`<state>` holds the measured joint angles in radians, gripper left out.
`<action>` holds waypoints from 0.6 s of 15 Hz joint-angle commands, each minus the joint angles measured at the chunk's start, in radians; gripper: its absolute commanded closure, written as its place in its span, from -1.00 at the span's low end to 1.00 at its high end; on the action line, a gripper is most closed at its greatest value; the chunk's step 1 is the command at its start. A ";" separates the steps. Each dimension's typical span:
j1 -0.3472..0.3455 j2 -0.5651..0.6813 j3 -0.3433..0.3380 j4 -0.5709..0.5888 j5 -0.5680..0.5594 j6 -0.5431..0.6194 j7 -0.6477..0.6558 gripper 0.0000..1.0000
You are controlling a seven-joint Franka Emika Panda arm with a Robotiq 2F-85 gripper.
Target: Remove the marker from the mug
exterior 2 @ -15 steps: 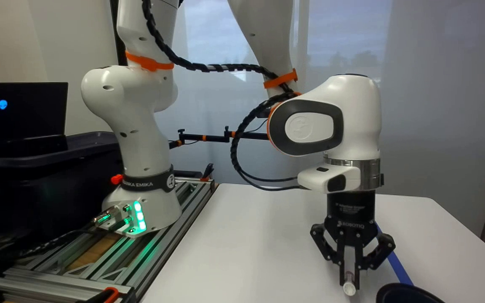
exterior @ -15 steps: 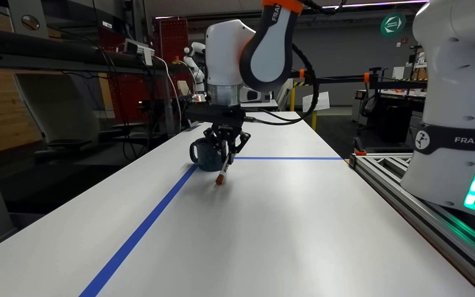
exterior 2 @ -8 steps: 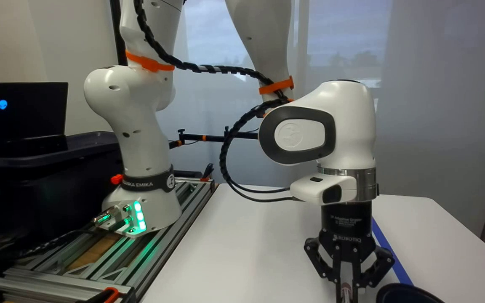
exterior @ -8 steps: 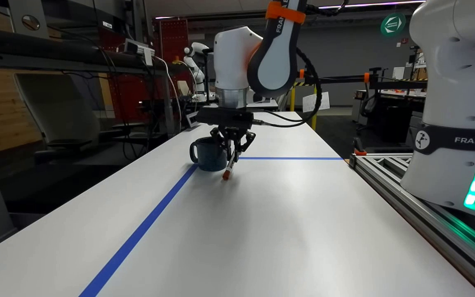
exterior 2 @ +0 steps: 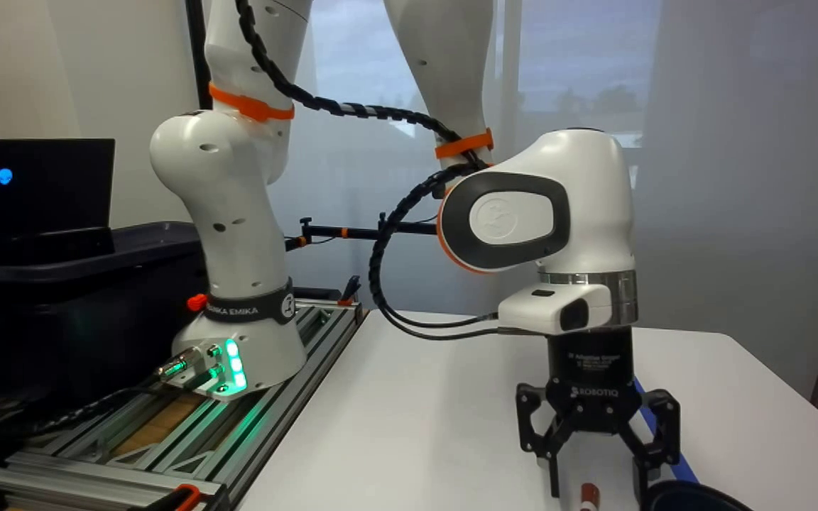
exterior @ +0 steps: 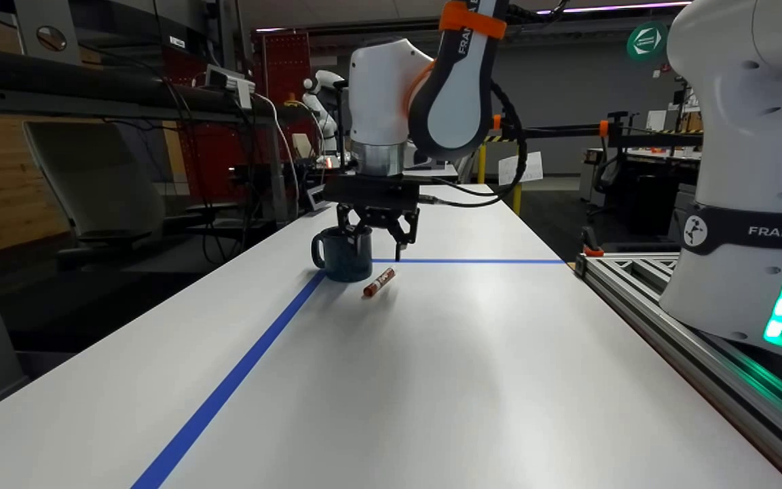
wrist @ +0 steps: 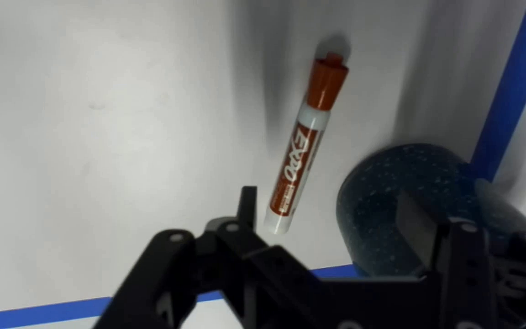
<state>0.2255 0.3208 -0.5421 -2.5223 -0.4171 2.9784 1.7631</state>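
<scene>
In an exterior view: my gripper [exterior: 377,255] hangs low over the counter [exterior: 472,380], jaws spread apart, nothing clamped between. Marker [exterior: 379,282] is out, lying on the counter just beside the mug [exterior: 343,259], on the side toward the edge by the robot base [exterior: 737,292]. Mug is upright, closer to the opposite edge. Task reads as done to me, bar backing off. One jaw overlaps the mug wall; touching or just in front, can't tell.

In an exterior view: only the upper part of the mug [exterior 2: 687,495] and the cap end of the marker [exterior 2: 589,493] get in at the bottom; cap aims at the counter's far edge. Jaws stand either side of the marker, and the one toward the edge opposite the base is right at the mug's rim.

Wrist view: no counter edge or corner visible. Plain end of the marker [wrist: 301,155] is near one jaw, seemingly not touching; second jaw covers part of the mug [wrist: 377,201].

What could go wrong: if I slide sideways before lifting clear, that second jaw could drag or tip the mug. The marker's round barrel would probably roll if nudged, likely toward the base edge since the mug blocks the other side. Bringing the jaws together early could swipe either.
</scene>
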 commanded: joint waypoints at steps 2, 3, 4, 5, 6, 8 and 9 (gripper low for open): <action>0.041 -0.109 -0.039 -0.027 -0.054 -0.008 -0.106 -1.00; 0.021 -0.140 -0.020 -0.034 -0.067 -0.008 -0.168 -1.00; 0.004 -0.165 -0.004 -0.038 -0.080 -0.008 -0.223 -1.00; -0.006 -0.193 0.008 -0.046 -0.082 -0.011 -0.275 -1.00; -0.015 -0.223 0.020 -0.050 -0.077 -0.021 -0.338 -1.00; -0.024 -0.276 0.033 -0.055 -0.069 -0.040 -0.464 -1.00; -0.030 -0.309 0.046 -0.066 -0.050 -0.046 -0.537 -1.00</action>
<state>0.2275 0.1444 -0.5296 -2.5346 -0.4714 2.9746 1.4005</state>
